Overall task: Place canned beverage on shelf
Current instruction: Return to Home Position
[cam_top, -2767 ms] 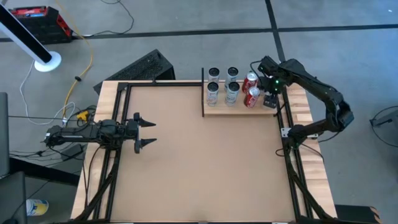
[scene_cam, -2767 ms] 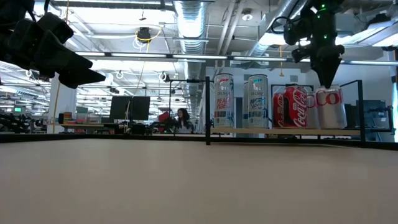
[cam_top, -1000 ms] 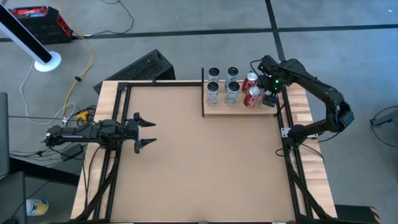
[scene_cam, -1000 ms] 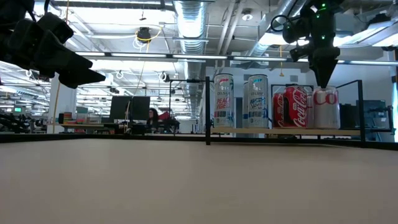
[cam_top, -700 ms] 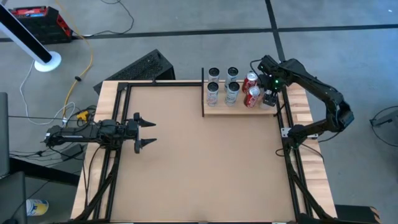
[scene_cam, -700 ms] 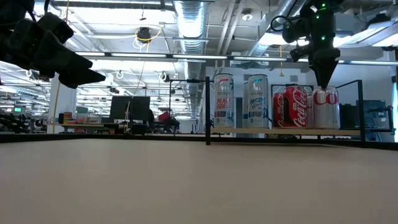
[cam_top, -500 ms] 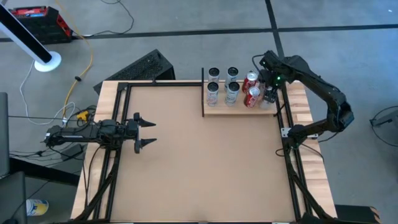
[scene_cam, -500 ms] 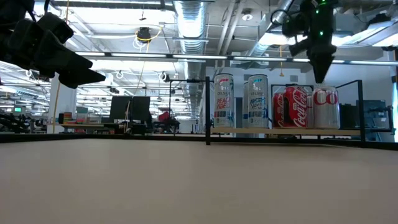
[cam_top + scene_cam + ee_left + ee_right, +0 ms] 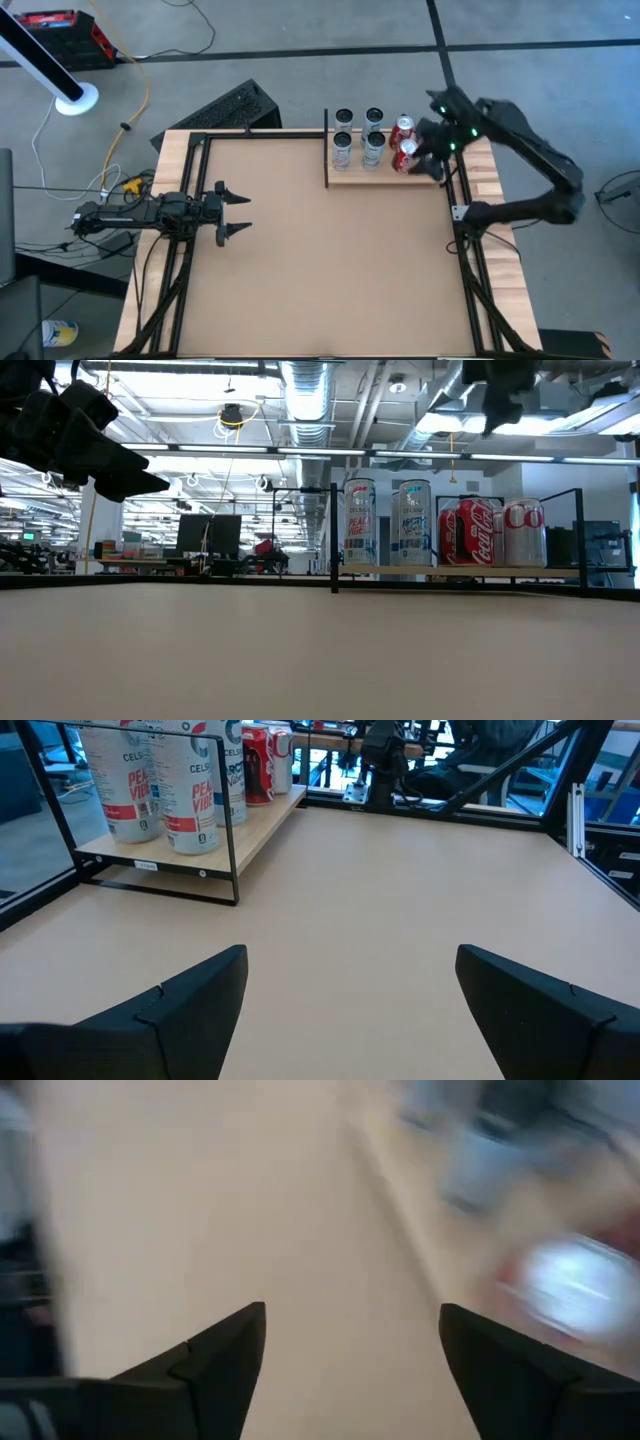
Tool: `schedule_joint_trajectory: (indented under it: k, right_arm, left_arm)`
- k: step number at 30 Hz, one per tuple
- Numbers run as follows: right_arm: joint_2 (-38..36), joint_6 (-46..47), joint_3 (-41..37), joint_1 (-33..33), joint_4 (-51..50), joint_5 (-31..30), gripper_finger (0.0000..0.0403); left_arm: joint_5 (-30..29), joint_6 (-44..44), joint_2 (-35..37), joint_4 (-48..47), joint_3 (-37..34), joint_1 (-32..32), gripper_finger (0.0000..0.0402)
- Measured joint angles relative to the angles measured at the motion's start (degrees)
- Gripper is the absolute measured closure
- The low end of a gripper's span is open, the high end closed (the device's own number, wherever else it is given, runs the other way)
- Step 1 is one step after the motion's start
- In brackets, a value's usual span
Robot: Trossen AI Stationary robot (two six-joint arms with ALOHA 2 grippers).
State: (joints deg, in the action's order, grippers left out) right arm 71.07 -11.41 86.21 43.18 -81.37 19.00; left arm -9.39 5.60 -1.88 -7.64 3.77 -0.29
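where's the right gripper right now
In the high view the right gripper hangs open over the right end of the shelf, beside the red cans.

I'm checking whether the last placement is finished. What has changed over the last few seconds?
The right gripper, which hung just above the silver can at the row's end, has risen and pulled away, fingers open and empty. That can stays standing on the shelf beside the red can. The left gripper, open at the left edge of the table, and the other cans have not moved.
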Motion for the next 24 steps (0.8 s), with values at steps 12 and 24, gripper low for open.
schedule_joint_trajectory:
  k: [12, 24]
  right_arm:
    - [-29.6, 18.7, -34.3, -27.2, 46.3, -5.3, 0.0192]
    - [-37.5, 20.2, -72.8, -39.6, 99.8, -10.3, 0.038]
  left_arm:
    - [0.0, 0.0, 0.0, 0.0, 0.0, 0.0, 0.0059]
    - [0.0, 0.0, 0.0, 0.0, 0.0, 0.0, 0.0059]
